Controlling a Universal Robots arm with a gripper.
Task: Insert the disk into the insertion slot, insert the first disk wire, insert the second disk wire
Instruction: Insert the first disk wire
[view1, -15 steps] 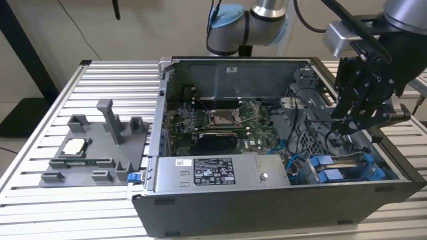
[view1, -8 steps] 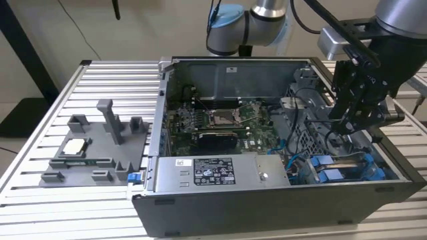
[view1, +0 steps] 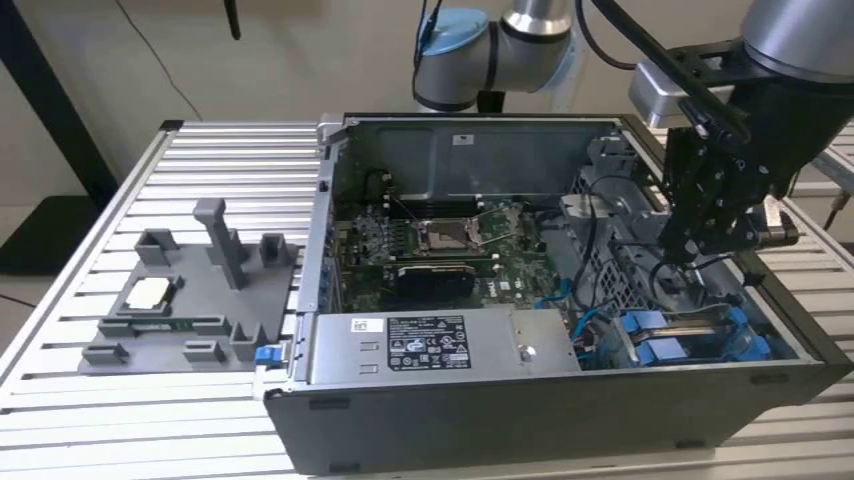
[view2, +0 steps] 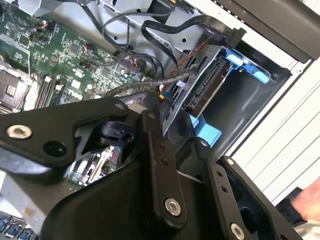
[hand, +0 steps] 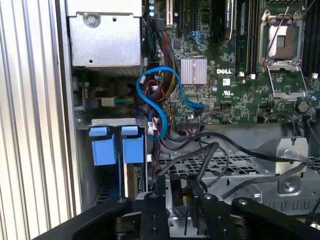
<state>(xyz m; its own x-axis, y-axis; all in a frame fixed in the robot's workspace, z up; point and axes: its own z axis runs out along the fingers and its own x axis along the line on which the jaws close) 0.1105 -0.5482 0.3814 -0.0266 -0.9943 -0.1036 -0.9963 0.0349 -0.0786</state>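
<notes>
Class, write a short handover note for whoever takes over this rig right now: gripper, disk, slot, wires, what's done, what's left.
Gripper: about level with the rim of the open case, over loose black wires, near the insertion slot.
Disk: sits in the slot, in its blue carrier.
Done: disk insertion, it seems.
Left: both disk wires; the disk's connector end looks bare.

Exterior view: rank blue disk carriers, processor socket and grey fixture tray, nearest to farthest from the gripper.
1. Blue disk carriers, below the gripper, in the case corner.
2. Processor socket, mid-case, toward the exterior view's left.
3. Grey fixture tray, outside the case, at the exterior view's far left.
</notes>
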